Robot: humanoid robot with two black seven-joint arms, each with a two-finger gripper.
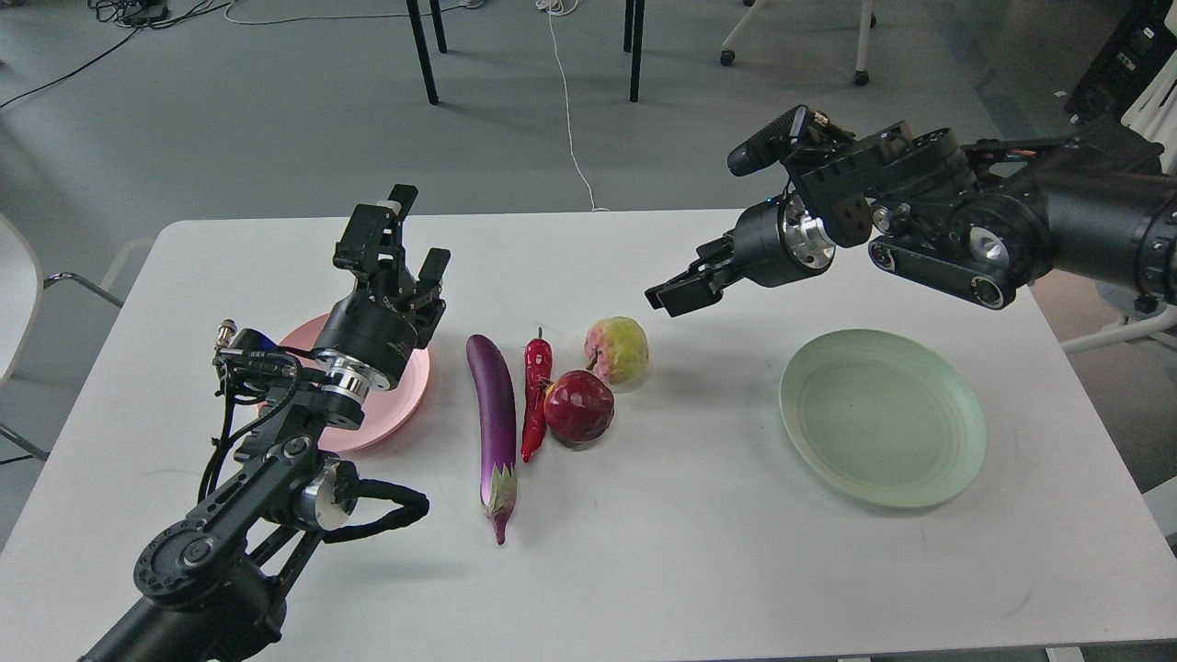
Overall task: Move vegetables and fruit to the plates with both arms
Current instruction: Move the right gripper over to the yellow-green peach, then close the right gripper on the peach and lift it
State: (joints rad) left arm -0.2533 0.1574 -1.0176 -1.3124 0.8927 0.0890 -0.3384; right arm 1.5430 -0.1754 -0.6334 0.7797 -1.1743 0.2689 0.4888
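Observation:
A purple eggplant (pixel 494 405), a red chili pepper (pixel 535 386), a dark red pomegranate (pixel 578 406) and a yellow-green peach-like fruit (pixel 617 349) lie close together at the table's middle. The pink plate (pixel 406 405) sits to their left, partly hidden by my left arm. The pale green plate (pixel 883 418) lies empty at the right. My left gripper (pixel 410 245) is open and empty above the pink plate's far edge. My right gripper (pixel 678 290) hangs in the air just up and right of the peach-like fruit, jaws slightly apart and empty.
The white table (pixel 662 561) has rounded corners. Beyond its far edge are black table legs (pixel 421 51), a white cable (pixel 570 119) on the grey floor and chair bases. A white chair (pixel 14 294) stands at the left.

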